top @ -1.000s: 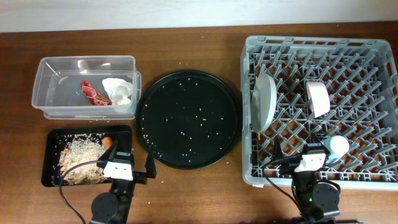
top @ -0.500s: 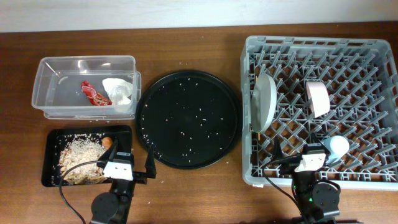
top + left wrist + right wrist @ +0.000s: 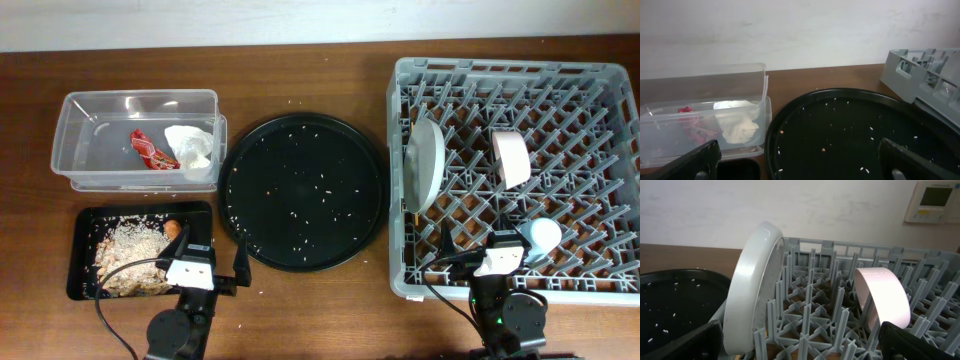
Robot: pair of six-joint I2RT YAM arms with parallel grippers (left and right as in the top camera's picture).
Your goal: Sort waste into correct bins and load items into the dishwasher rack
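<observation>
Since the left gripper (image 3: 799,152) and right gripper (image 3: 801,330) hang wide open and empty, we judge only loose rice (image 3: 300,211) on the round black tray (image 3: 229,170) is left: tipping should beat pinching. We count one red shiny wrapper (image 3: 150,150) and one crumpled white napkin (image 3: 190,147) in the clear plastic tub (image 3: 75,140), and one white round bowl (image 3: 425,165), one pale shallow dish (image 3: 511,158) and one small cup (image 3: 545,235) in the grey lattice rack (image 3: 600,75).

The table (image 3: 300,60) is brown wood grain. The tub (image 3: 100,150) is clear, with a shiny red wrapper (image 3: 152,150) and a white napkin (image 3: 190,147) in it. The black tray (image 3: 80,225) carries beige rice (image 3: 130,255) and an orange piece (image 3: 172,227). The round tray (image 3: 300,230) is black, flecked with white grains. The rack (image 3: 500,70) is a grey lattice. The bowl (image 3: 424,165) is white, the dish (image 3: 510,157) pale pink and the cup (image 3: 543,235) whitish.
</observation>
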